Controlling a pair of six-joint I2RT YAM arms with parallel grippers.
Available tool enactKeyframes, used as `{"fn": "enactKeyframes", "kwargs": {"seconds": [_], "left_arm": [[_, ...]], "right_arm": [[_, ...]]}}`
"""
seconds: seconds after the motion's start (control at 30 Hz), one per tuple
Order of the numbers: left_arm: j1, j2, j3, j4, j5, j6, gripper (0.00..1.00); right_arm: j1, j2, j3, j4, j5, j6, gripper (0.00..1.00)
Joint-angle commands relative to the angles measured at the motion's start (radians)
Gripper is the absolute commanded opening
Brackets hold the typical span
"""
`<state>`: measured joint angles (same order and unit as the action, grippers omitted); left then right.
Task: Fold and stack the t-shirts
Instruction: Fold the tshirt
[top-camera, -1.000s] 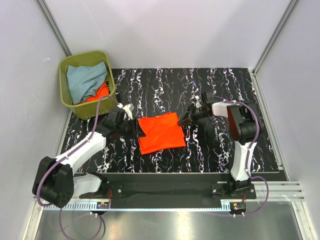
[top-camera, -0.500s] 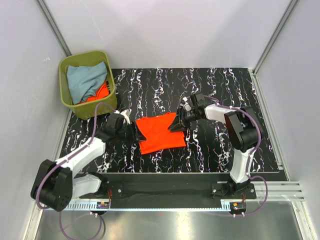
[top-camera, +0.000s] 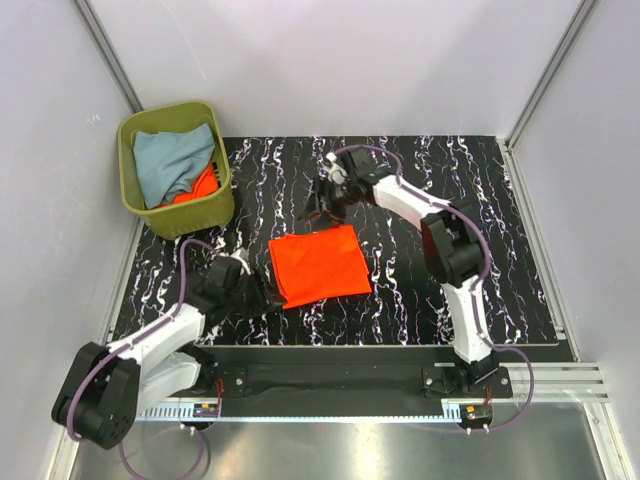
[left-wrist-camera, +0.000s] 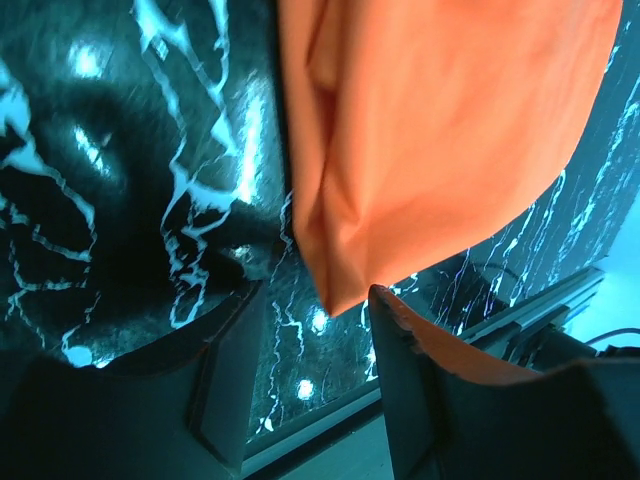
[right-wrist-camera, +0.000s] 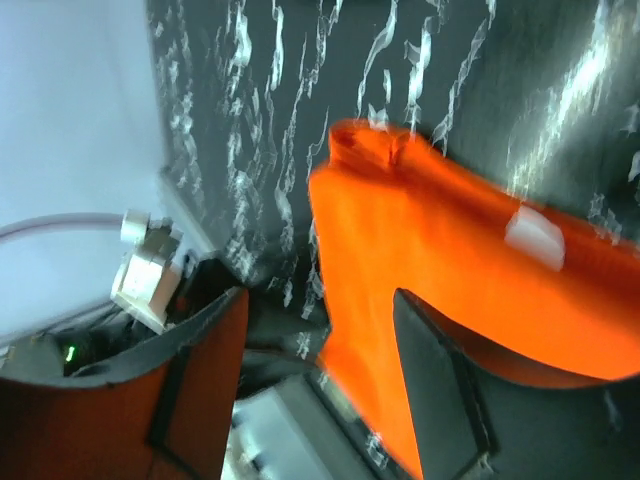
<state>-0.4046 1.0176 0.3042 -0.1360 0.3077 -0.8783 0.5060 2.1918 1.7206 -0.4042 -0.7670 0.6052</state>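
Black white-veined marble-patterned tabletop (top-camera: 420, 290), plain pale grey walls (top-camera: 340, 60), aluminium corner posts (top-camera: 108, 55), even light

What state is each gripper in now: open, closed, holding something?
Left gripper: open, holding nothing; a corner of the orange t-shirt lies at its fingertips.
Right gripper: open, holding nothing.

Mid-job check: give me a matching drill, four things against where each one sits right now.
Things:
1. folded orange t-shirt
2. pale grey-blue t-shirt
3. left gripper
4. right gripper

Places:
A. inside the olive-green bin
B. beyond the far edge of the folded shirt, fingers open
C. flat on the black marbled table, between the two arms
D. at the near left corner of the folded shirt, fingers open

Pairs: 1-C, 2-A, 3-D, 4-B
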Motion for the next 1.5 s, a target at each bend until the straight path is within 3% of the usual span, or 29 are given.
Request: {"fn": "enactKeyframes", "kwargs": {"seconds": [0.0,0.2,0.33,0.57,0.83,1.2,1.47], "left_arm": [[-0.003,-0.065,-0.043,0.131,-0.001,-0.068,0.49],[-0.003,-0.22,-0.122,0.173,-0.041,-0.131,0.47],[-0.002,-0.26,-0.175,0.222,-0.047,-0.172,0.46],[-0.002,-0.206,-0.183,0.273,-0.044,-0.182,0.45],[-0.003,-0.211,-0.152,0.214,-0.064,-0.174,0.43],[-0.003,-0.139,-0.126,0.256,-0.035,-0.139,0.43],[-0.003,-0.03,-0.074,0.309,0.002,-0.108,0.47]], "right_arm": [[0.058,0.104,0.248,-0.25,0.203,-0.156,0.67],[0.147,0.24,0.548,-0.479,0.49,-0.217,0.57],[0.204,0.27,0.597,-0.493,0.512,-0.252,0.52],[0.284,0.368,0.747,-0.57,0.521,-0.305,0.55],[0.321,0.436,0.833,-0.614,0.603,-0.364,0.56],[0.333,0.451,0.869,-0.627,0.669,-0.369,0.36],[0.338,0.45,0.89,-0.628,0.637,-0.348,0.38]]}}
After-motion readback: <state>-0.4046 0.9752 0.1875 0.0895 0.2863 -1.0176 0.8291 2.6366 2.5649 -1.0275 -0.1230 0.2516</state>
